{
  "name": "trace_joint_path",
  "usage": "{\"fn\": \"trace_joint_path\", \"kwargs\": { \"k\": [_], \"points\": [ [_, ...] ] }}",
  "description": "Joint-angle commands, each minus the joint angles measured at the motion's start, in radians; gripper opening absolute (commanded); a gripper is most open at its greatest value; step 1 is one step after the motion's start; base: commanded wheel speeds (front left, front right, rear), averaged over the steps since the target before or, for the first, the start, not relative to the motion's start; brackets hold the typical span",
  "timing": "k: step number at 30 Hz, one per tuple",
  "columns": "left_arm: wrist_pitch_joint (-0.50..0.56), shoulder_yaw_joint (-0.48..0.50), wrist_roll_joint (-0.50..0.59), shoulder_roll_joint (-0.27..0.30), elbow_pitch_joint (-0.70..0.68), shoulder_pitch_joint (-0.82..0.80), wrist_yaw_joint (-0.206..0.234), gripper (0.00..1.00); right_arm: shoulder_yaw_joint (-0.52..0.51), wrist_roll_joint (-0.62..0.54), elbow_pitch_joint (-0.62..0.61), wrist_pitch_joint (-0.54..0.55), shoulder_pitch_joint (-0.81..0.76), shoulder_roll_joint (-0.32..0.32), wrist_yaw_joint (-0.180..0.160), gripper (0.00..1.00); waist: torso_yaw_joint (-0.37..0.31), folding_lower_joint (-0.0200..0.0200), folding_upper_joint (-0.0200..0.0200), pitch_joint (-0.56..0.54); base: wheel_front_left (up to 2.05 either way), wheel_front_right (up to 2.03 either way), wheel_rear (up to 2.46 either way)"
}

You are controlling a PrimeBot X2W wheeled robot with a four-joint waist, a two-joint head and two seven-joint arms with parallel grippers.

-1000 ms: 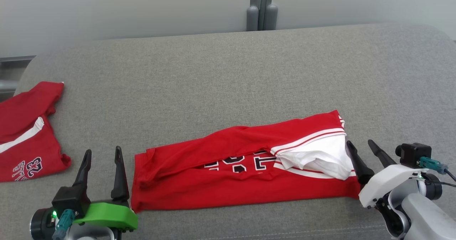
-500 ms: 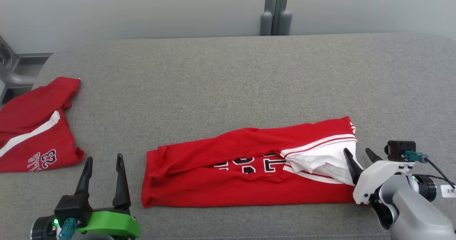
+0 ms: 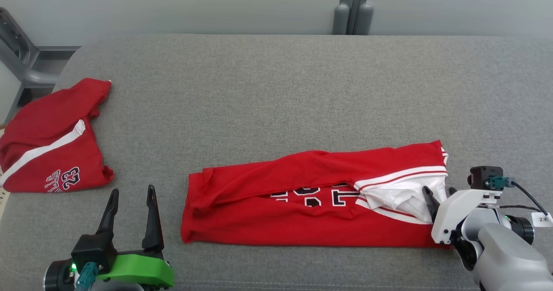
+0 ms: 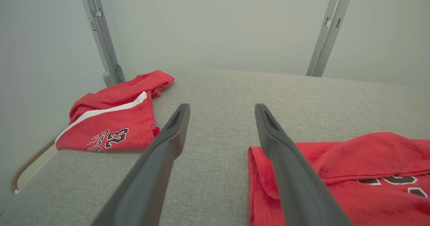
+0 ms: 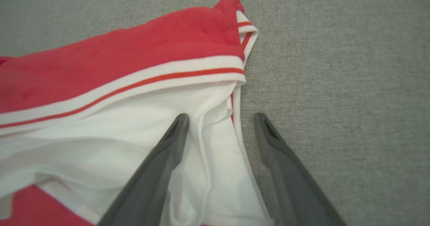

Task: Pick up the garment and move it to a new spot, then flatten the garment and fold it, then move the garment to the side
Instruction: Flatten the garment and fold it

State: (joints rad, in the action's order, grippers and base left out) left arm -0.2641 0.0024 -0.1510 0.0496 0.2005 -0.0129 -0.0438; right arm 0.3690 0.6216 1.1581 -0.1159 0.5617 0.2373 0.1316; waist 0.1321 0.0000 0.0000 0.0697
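The garment (image 3: 302, 209) is a red jersey with black letters and a white-striped hem, lying as a long folded strip on the grey padded table (image 3: 276, 87). My right gripper (image 3: 438, 191) is open at its right end. In the right wrist view the garment's (image 5: 134, 51) white inner edge lies between the spread fingers of the right gripper (image 5: 221, 117). Left of the strip, my left gripper (image 3: 131, 191) is open and apart from the cloth. The left wrist view shows the left gripper (image 4: 221, 108) with nothing between its fingers, and the garment's (image 4: 352, 172) left end beside the right finger.
A second red garment (image 3: 52, 139) printed with 23 lies at the table's far left edge, also seen as the second garment (image 4: 114, 118) in the left wrist view. A metal post (image 3: 352, 5) stands behind the table. A grey frame (image 3: 21, 66) sits off the left corner.
The head camera has shifted, so the whole picture moved. My right gripper has come in over the garment's right end, its left finger now on the white edge. The left gripper has moved a little to the left.
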Motion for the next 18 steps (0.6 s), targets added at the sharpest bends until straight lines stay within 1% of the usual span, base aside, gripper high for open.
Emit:
{"fn": "trace_joint_path", "kwargs": {
  "k": [1,2,3,4,5,6,14,18],
  "points": [
    [0.000,0.002,-0.006,0.002,0.003,-0.017,0.004,1.00,0.003,0.004,0.018,0.006,-0.004,-0.002,-0.002,1.00,0.002,0.0000,0.0000,0.001,0.00,0.00,0.00],
    [0.000,0.002,-0.006,0.002,0.003,-0.017,0.004,1.00,0.006,0.007,0.023,0.005,-0.002,-0.006,-0.002,1.00,0.002,0.0000,0.0000,0.001,0.00,0.00,0.00],
    [0.000,0.002,-0.007,0.002,0.004,-0.017,0.005,1.00,0.009,0.013,0.023,0.010,-0.002,-0.013,-0.002,0.93,0.002,0.0000,0.0000,0.001,0.00,0.00,0.00],
    [0.000,0.003,-0.007,0.002,0.004,-0.016,0.007,1.00,0.012,0.018,0.018,0.009,-0.002,-0.018,-0.002,0.45,0.001,0.0000,0.0000,0.001,0.00,0.00,0.00],
    [0.000,0.004,-0.007,0.002,0.005,-0.016,0.008,1.00,0.016,0.023,0.013,0.005,-0.003,-0.020,-0.002,0.05,0.000,0.0000,0.0000,0.000,0.00,0.00,0.00],
    [0.000,0.006,-0.008,0.002,0.005,-0.014,0.009,1.00,0.021,0.024,0.010,0.003,-0.003,-0.020,-0.002,0.00,-0.002,0.0000,0.0000,0.000,0.00,0.00,0.00],
    [0.000,0.015,-0.009,0.002,0.005,-0.009,0.008,1.00,0.038,0.046,-0.007,-0.029,0.013,0.017,-0.002,0.00,-0.023,0.0000,0.0000,-0.004,0.00,0.00,0.00],
    [0.000,0.018,-0.011,0.002,0.001,-0.007,0.004,1.00,0.045,0.043,0.000,-0.049,0.046,0.073,-0.002,0.00,-0.048,0.0000,0.0000,-0.005,0.00,0.00,0.00]
  ]
}}
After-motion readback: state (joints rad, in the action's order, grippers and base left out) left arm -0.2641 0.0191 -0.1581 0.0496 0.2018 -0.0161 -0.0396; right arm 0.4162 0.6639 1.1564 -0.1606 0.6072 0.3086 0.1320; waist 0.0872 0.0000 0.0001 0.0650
